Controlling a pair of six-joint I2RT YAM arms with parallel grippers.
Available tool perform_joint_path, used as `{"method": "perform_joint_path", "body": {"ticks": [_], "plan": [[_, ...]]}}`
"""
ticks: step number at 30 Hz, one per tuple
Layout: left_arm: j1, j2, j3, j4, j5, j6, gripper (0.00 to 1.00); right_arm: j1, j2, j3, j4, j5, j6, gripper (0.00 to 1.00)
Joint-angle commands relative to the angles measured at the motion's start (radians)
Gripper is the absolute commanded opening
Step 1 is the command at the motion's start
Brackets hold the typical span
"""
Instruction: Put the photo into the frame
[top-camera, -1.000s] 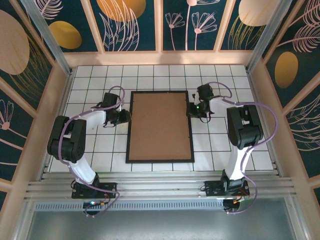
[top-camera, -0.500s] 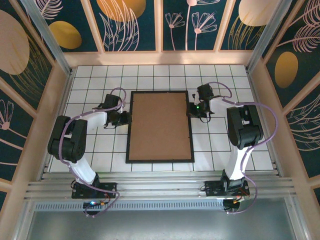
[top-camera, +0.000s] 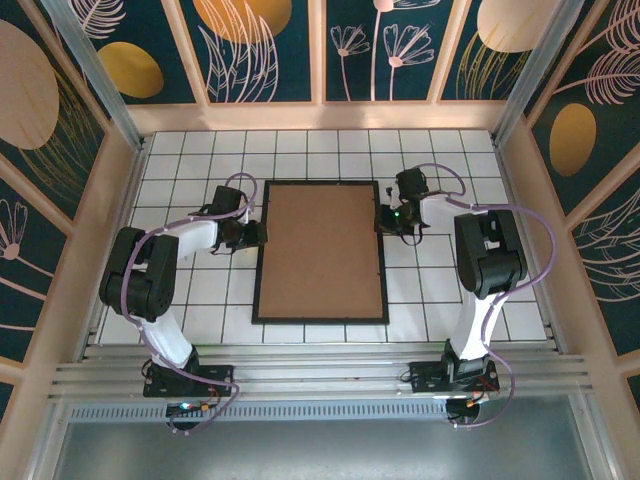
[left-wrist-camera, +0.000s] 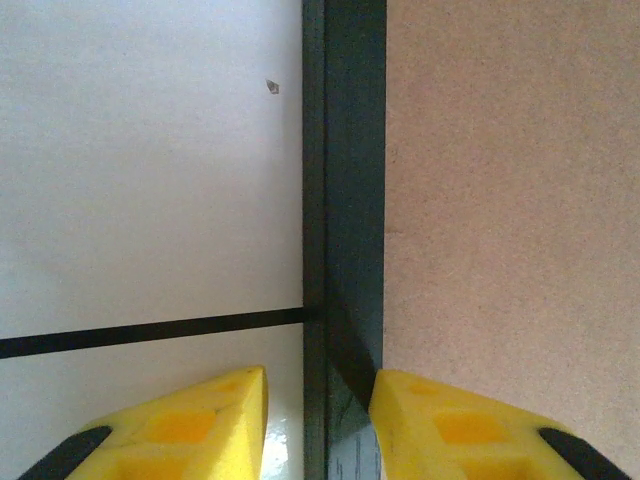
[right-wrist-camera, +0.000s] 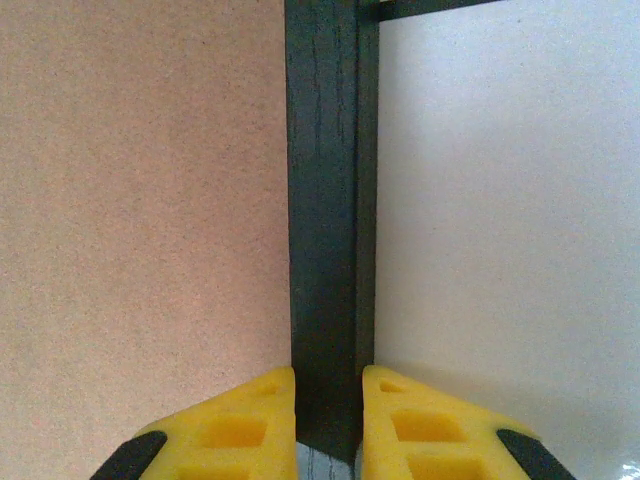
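The black frame lies flat on the tiled table with a plain brown backing board inside it. The photo is hidden. My left gripper is at the frame's left rail. It stands open astride that rail, one yellow finger over the white tile with a gap to the rail, the other finger over the board's edge. My right gripper is at the right rail, and its fingers press that rail from both sides.
White tiles with dark grout lines surround the frame. Wooden side walls close in the table on three sides. Both arms' purple cables loop above the wrists. The backing board looks flush inside the rail.
My left gripper has moved a little to the right, onto the frame's left rail. The right gripper has stayed put, and the frame has shifted slightly.
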Motion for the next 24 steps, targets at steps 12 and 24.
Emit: {"method": "perform_joint_path", "body": {"ticks": [12,24], "plan": [[-0.093,0.075,0.046,-0.080,-0.078,0.056,0.45,0.029,0.030,-0.019,-0.015,-0.001,0.000,0.18],[-0.159,0.130,0.097,-0.134,-0.208,0.069,0.51,0.031,0.025,-0.027,-0.015,0.001,0.000,0.18]]}}
